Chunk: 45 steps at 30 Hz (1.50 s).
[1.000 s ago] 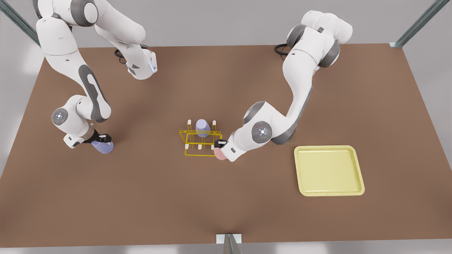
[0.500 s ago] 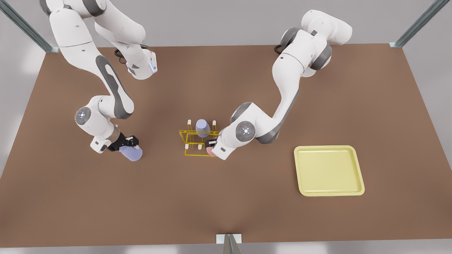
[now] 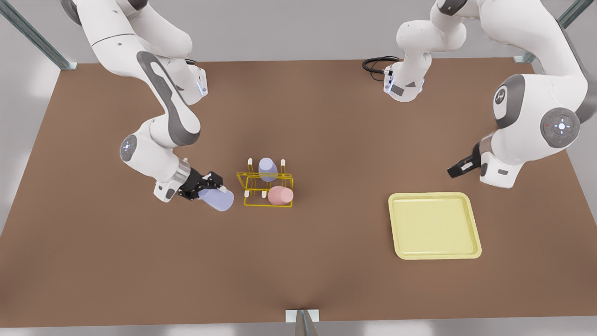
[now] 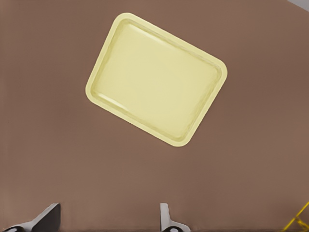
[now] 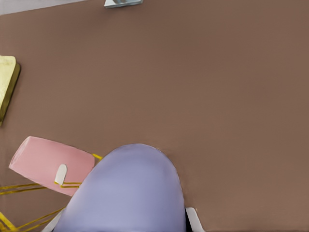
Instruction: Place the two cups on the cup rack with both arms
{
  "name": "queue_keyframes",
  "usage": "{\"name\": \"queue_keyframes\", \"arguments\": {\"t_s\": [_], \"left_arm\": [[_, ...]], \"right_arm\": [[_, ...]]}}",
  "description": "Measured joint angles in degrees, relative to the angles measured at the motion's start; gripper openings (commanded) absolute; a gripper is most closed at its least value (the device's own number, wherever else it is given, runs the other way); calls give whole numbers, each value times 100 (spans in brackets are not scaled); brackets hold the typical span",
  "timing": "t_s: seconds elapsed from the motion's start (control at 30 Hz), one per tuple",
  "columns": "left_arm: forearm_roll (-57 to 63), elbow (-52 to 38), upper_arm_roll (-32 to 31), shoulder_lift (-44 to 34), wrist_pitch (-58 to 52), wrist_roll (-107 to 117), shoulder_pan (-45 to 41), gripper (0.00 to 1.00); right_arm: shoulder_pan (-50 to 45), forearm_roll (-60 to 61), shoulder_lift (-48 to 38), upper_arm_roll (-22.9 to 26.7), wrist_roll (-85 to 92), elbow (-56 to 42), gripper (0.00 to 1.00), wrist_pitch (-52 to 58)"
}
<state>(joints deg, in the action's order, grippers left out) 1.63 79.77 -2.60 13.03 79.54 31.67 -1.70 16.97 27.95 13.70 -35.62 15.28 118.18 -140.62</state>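
I am watching a handover of turns at the cup rack [image 3: 265, 189]; the pale pink cup [image 3: 280, 195] is now sitting on the rack's near corner toward the front view's right, where half a second ago it was still clamped in a gripper; in the right wrist view I am seeing a white peg tip against its side [image 5: 61, 174].

The left gripper [image 3: 459, 167] has let go and pulled far back toward the front view's right; it is now hanging above the pale-yellow tray [image 3: 472, 219], its fingers [image 4: 166, 220] standing wide apart with nothing between them; I am treating that arm as waiting.

The right gripper [image 3: 205, 185] is carrying the lavender cup [image 3: 216, 199], pinched by its base and tilted; over the last second it has been travelling across the worktop [image 3: 298, 270] and is now just beside the rack on the front view's left, not yet touching it.

A second lavender cup [image 3: 267, 169] is sitting on a far peg.

My judgement: one cup is done; what is remaining is seating the held cup on a free near peg without knocking the pink one.
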Motion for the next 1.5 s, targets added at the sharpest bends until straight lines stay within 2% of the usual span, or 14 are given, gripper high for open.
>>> {"name": "queue_keyframes", "arguments": {"t_s": [0.07,0.33,0.77,0.8,0.83,0.87,1.2,1.27,1.3,1.33,1.4,1.47,1.5], "left_arm": [[74,63,-7,-44,-248,-403,304,100],[61,38,-11,25,-844,-1633,407,100],[-5,-38,-12,162,-826,-2768,389,100],[-6,-38,-12,165,-825,-2825,389,100],[-6,-38,-12,163,-823,-2880,389,100],[-8,-38,-12,163,-821,-2931,389,100],[-16,-29,-11,162,-828,-3317,398,100],[-15,-29,-12,162,-829,-3372,398,100],[-14,-29,-11,160,-831,-3398,401,100],[-14,-29,-16,160,-834,-3421,401,100],[-10,-29,-18,154,-841,-3466,402,100],[-9,-14,-14,161,-853,-3505,413,100],[-9,-9,-13,173,-857,-3524,416,100]], "right_arm": [[-15,164,11,-95,-48,2,82,87],[-237,362,200,-134,-191,-3,82,195],[-486,372,596,-120,-309,-76,82,98],[-494,371,617,-119,-315,-84,83,91],[-497,365,640,-119,-324,-95,98,85],[-499,359,654,-118,-335,-101,100,81],[-505,295,725,-87,-412,-242,100,67],[-506,-323,664,295,-431,-353,100,145],[-500,-796,691,659,-491,-741,99,419],[-528,-1418,945,858,-615,-1691,100,994],[-703,-2601,1308,1030,-863,-3431,100,2325],[-705,-3341,1172,1100,-1074,-4400,100,3434],[-717,-3541,907,1183,-1160,-4582,100,3927]]}}
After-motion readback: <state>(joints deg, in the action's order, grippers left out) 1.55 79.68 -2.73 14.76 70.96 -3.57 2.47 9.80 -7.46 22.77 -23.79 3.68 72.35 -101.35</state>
